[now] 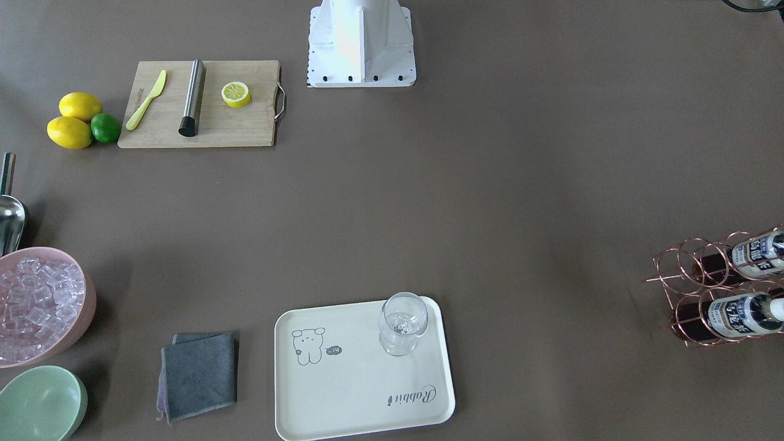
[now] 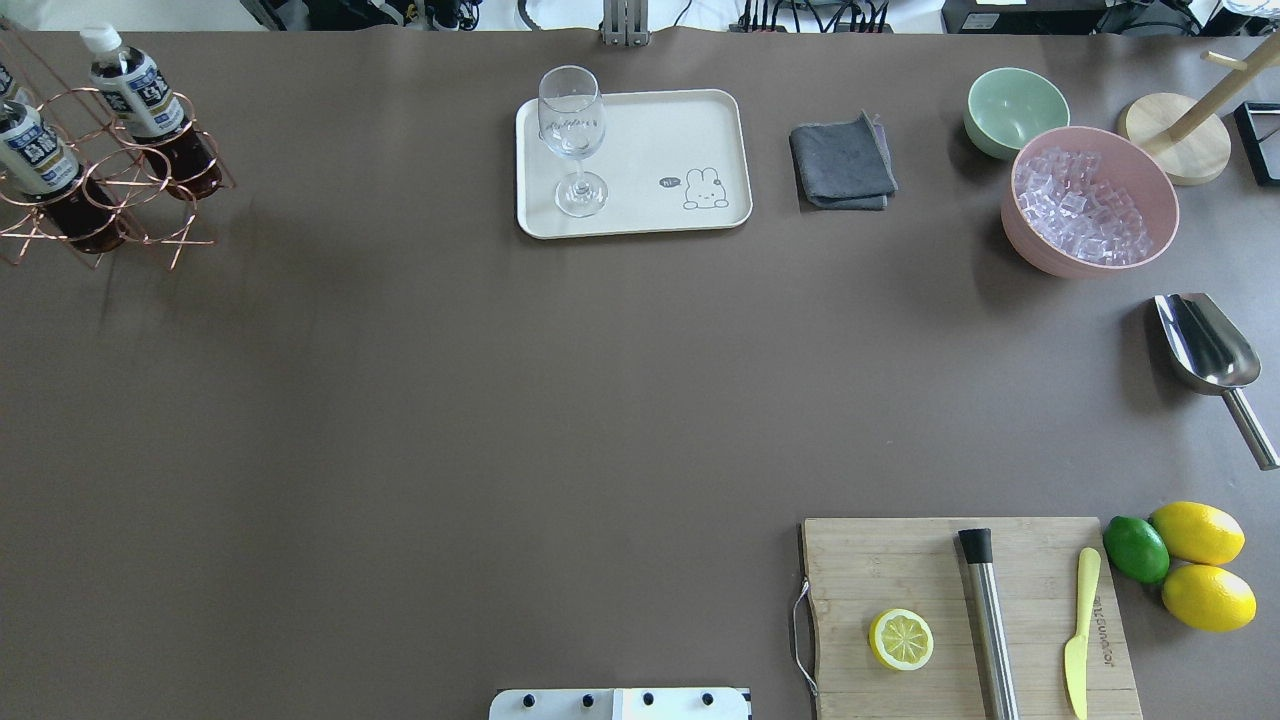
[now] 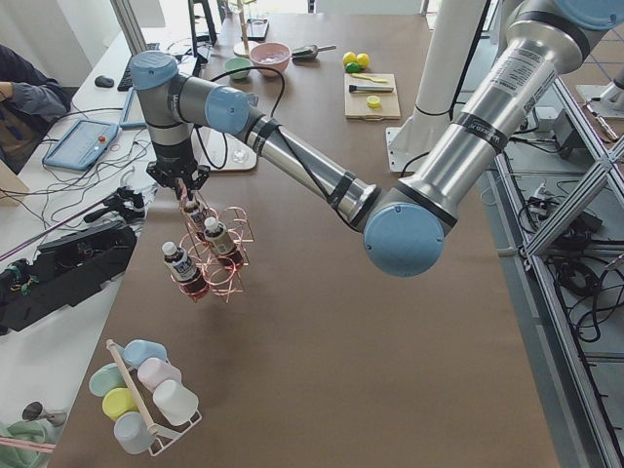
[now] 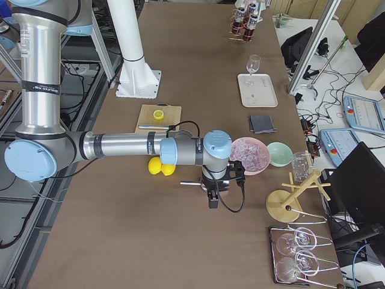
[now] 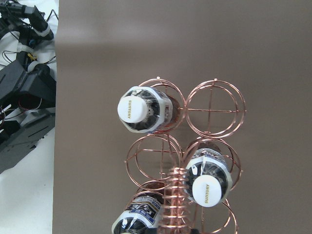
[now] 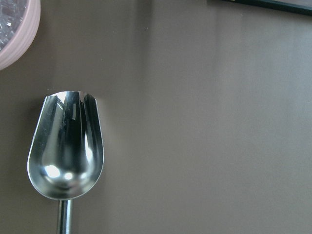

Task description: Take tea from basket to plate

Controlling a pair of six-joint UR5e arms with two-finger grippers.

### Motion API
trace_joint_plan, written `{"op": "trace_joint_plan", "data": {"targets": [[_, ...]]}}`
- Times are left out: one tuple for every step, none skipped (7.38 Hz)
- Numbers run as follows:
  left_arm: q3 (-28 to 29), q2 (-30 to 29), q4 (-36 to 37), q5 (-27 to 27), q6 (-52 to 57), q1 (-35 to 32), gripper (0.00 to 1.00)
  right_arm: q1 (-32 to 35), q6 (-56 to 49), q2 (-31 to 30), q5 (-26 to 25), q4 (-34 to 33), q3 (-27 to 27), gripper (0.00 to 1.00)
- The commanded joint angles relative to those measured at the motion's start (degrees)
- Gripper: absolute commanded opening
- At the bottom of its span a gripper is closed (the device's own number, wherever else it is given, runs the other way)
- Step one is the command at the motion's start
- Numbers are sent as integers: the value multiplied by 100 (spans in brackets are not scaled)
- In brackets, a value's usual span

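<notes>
The copper wire basket (image 2: 100, 200) is held up above the table and also shows in the left wrist view (image 5: 214, 107). Three tea bottles stand in it: one (image 5: 132, 109) at upper left, one (image 5: 208, 191) at lower right, one (image 5: 139, 217) at the bottom edge. The cream plate (image 2: 650, 130) lies at the far middle and holds a clear glass (image 2: 572, 130). My left gripper (image 3: 183, 193) is closed on the basket's top and holds it up with its bottles. My right gripper (image 4: 212, 201) hovers over a metal scoop (image 6: 66, 151); it is open.
A pink bowl of ice (image 2: 1090, 200), a mint bowl (image 2: 1015, 110) and a grey cloth (image 2: 842, 162) lie right of the plate. A cutting board (image 2: 960, 610) with a half lemon, a knife and a metal tube sits near right, beside lemons and a lime (image 2: 1135, 548).
</notes>
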Motion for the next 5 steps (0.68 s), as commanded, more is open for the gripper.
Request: {"op": "trace_joint_plan", "data": {"targets": [[-417,-188,9,-20,-783,457,0,0,-4,-17,112,-7,40,100],[-506,-380,44,-20,-1099,633,0,0,-13,26,183,1,-3,100],[-628,-495,122,-38,-1285,730,0,-26,-47,96,175,10,14,100],[-830,-618,228,-46,-1522,897,0,-70,-22,254,175,115,118,100],[-1154,-646,342,14,-1803,1072,0,-192,-21,377,184,716,6,100]]}}
